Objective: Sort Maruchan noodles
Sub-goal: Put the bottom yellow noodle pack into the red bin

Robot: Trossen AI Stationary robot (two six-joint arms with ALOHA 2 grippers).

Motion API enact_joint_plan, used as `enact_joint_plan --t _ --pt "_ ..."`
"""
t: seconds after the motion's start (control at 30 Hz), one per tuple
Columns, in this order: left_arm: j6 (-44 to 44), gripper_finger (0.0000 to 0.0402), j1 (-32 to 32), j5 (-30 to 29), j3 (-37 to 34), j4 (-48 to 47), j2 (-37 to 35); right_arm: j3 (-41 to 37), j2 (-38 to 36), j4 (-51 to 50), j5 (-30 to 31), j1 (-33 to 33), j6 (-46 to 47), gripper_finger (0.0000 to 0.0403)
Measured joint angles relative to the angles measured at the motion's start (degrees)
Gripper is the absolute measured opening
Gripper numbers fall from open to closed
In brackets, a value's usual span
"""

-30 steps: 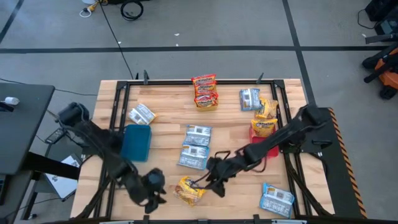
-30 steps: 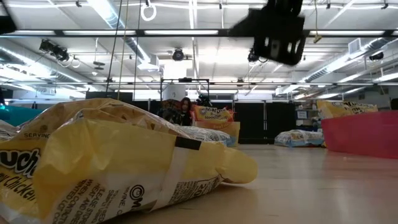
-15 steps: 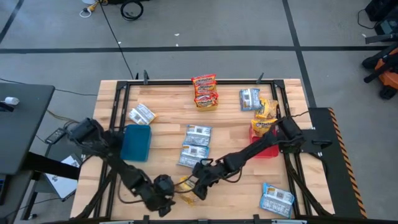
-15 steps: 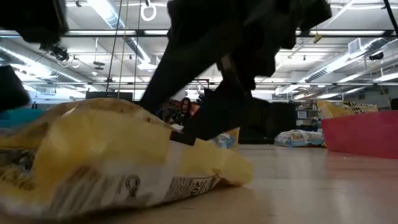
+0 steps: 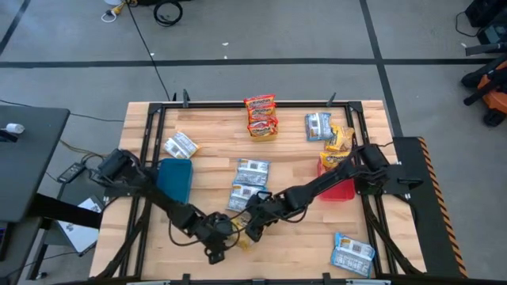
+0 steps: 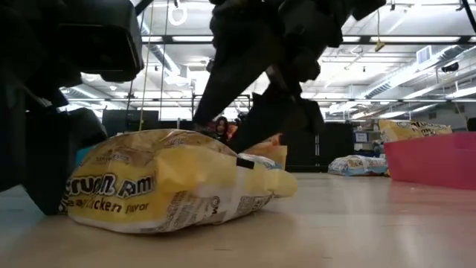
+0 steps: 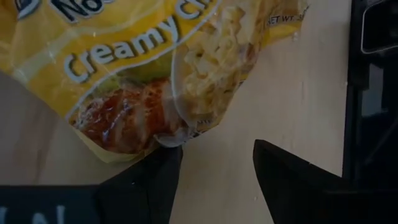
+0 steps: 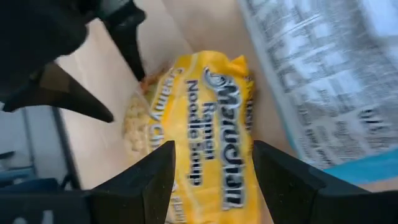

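Hands converging | left hand (image 5: 226, 237) and right hand (image 5: 252, 227), both spread and gripping nothing, are flanking the yellow Creamy Chicken ramen packet (image 5: 235, 234) | packet is lying flat at the table's (image 5: 301, 150) front edge, likely being lined up for a pick.

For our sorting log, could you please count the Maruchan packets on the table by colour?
Red-and-white packets: 3, closely overlapped
Blue-and-white packets: 5
Yellow packets: 3
Total: 11
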Motion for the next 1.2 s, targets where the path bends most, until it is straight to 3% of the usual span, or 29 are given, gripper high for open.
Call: enact_joint_plan --t 0.17,0.5,0.67,0.83,0.93,1.03,1.2 --pt "6.9 0.0208 2.5 3.2 -0.1 -1.7 -0.3 0.0 0.9 0.0 1.0 -1.1 -0.4 0.0219" --pt "17.2 0.0208 6.3 3.5 -0.3 -2.8 -0.9 -0.1 4.1 6.8 -5.4 -2.4 2.2 0.0190" --pt "20.8 0.0208 8.4 3.5 -0.3 -2.2 -1.0 -0.1 4.1 6.6 -6.7 -2.2 3.8 0.0147" --pt "22.1 0.0208 10.2 4.0 -0.4 -2.4 -1.4 -0.1 3.5 5.1 -7.5 -2.2 2.8 0.0063" --pt "22.1 0.0208 11.3 3.2 -0.5 -3.7 -2.6 -0.2 1.4 1.3 -7.5 -2.2 -0.3 0.0013" --pt "21.9 0.0208 12.7 2.4 -0.5 -6.0 -5.3 -0.1 -3.0 -7.3 -6.1 -2.2 -4.2 0.0014" --pt "19.0 0.0208 14.4 2.3 -0.5 -13.8 -12.1 -0.1 -13.5 -29.6 -0.3 -1.8 -13.3 0.0007"
